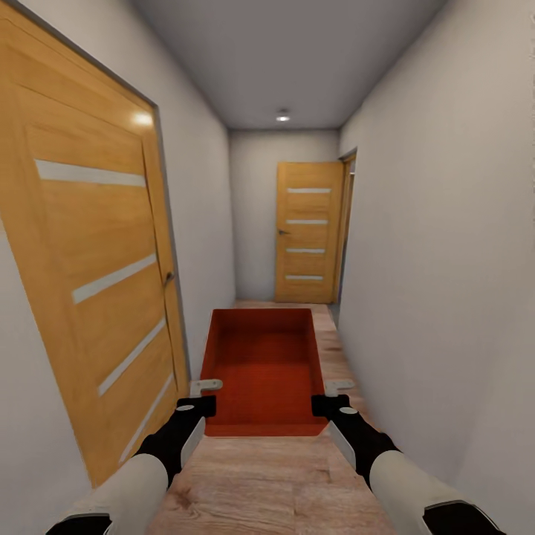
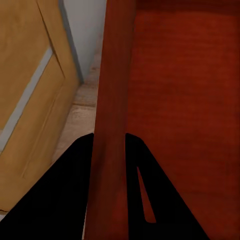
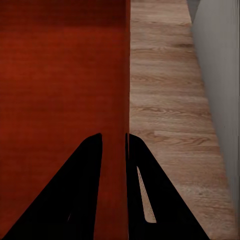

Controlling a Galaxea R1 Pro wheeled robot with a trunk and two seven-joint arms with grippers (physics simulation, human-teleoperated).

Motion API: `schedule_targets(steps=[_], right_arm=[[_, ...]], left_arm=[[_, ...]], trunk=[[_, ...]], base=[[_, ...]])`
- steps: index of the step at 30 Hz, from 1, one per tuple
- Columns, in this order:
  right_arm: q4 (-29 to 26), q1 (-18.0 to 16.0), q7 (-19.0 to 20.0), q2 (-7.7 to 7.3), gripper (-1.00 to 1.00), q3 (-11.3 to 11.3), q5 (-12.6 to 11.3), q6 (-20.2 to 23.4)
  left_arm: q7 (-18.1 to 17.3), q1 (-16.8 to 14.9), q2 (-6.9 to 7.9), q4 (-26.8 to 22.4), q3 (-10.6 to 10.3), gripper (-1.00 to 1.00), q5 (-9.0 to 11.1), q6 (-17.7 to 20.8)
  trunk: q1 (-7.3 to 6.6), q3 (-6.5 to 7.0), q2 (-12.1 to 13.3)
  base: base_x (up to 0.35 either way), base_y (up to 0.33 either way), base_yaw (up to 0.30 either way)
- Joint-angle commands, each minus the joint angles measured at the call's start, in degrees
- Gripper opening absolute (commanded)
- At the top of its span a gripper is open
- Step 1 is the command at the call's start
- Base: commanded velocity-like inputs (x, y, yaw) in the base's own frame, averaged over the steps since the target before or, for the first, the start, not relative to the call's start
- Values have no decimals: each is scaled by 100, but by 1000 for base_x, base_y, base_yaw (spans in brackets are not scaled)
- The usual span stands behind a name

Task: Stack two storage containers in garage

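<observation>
The red-orange storage container [image 1: 261, 364] is held level between the two arms, in the middle of a narrow hallway, its open side up and its long axis running straight away from the robot toward the far door [image 1: 306, 232]. The left gripper [image 1: 199, 401] has its fingers [image 2: 75, 200] clamped on the container's left side wall near the close corner, one inside and one outside. The right gripper [image 1: 331, 401] grips the right side wall the same way, its fingers [image 3: 82, 195] straddling the thin wall. Below lies a light wood-plank floor [image 1: 275, 483]. White-grey walls [image 1: 438, 245] close in on both sides; a wooden door with pale horizontal strips [image 1: 96, 267] stands in the left wall, and a round ceiling light [image 1: 283, 116] glows above the corridor's end
</observation>
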Motion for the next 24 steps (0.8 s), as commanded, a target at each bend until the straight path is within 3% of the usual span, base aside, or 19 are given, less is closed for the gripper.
schedule_targets(steps=[1,10,24], right_arm=[[-3,2,25,1,-100,43,-148,30],[-3,2,25,1,-100,43,-148,30],[-3,2,25,1,-100,43,-148,30]], left_arm=[[273,-2,-6,-245,326,-100,147,47],[272,-2,-6,-246,326,-100,147,47],[274,-2,-6,-246,326,-100,147,47]], trunk=[[5,-3,-4],[5,-3,-4],[5,-3,-4]], base=[[322,88,-242],[322,86,-215],[322,14,-12]])
